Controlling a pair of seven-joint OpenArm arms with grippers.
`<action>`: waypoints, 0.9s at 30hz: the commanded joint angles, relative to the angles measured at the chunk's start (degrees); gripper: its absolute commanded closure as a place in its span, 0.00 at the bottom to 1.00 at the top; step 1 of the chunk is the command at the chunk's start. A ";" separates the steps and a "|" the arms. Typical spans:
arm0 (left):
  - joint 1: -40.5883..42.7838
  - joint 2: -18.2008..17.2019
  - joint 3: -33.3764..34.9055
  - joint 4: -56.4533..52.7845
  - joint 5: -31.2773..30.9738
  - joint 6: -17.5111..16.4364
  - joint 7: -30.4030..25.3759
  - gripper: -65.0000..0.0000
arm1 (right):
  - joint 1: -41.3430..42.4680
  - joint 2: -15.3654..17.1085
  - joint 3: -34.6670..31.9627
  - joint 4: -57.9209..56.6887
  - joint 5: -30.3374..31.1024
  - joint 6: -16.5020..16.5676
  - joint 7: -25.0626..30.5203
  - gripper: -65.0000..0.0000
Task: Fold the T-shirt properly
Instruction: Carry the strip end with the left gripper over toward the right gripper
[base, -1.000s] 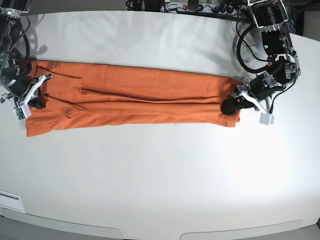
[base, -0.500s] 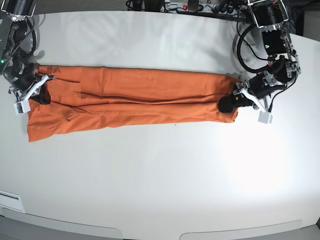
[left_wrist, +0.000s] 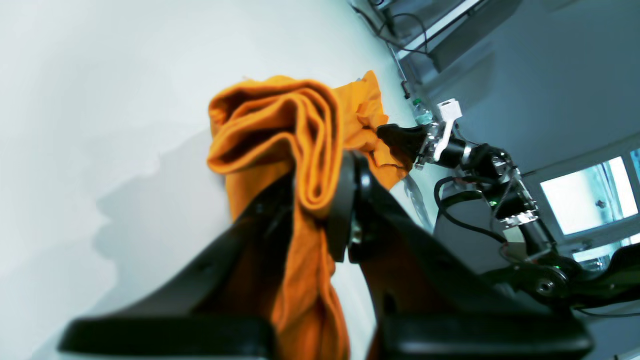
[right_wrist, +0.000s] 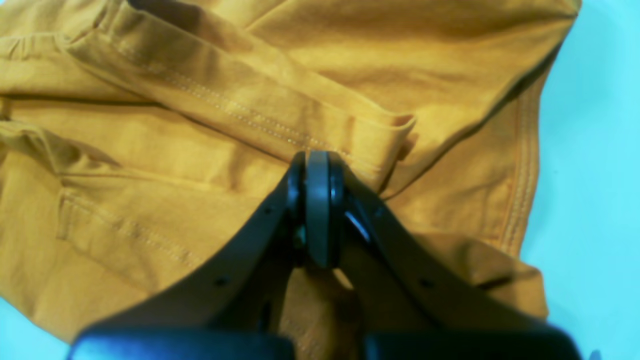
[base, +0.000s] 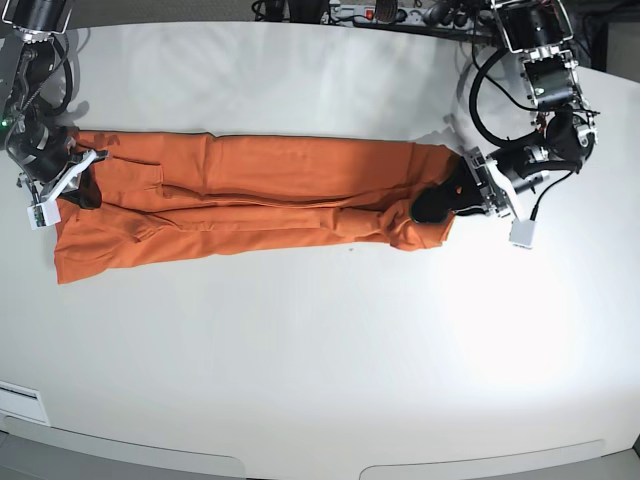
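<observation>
Orange short-sleeved T-shirt of thin fabric (base: 270, 165) is lying on the smooth white desk (base: 300, 360), folded into a long, narrow strip with creases running along its length. Landmark: the T-shirt. At its end on the base view's right, the black left gripper (base: 432, 204) is pinching a bunched, layered fold of the cloth between its fingers, and the fabric beside it is puckering. At the opposite end, the black right gripper (base: 90, 190) is resting against the cloth with its fingers closed together; whether any fabric is caught between them, cannot tell. Stitched hems are showing near that gripper.
</observation>
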 joint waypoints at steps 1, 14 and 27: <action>-0.85 0.48 -0.09 1.14 -2.09 -1.16 -0.20 1.00 | 0.26 1.01 0.22 0.55 -0.85 0.00 -1.14 1.00; -5.05 13.46 8.74 1.07 14.27 -3.71 -13.07 1.00 | 0.24 1.01 0.22 0.55 1.09 0.32 -3.54 1.00; -4.90 19.67 16.74 1.03 27.36 -2.69 -20.06 1.00 | 0.26 1.01 0.22 0.55 2.14 0.32 -3.78 1.00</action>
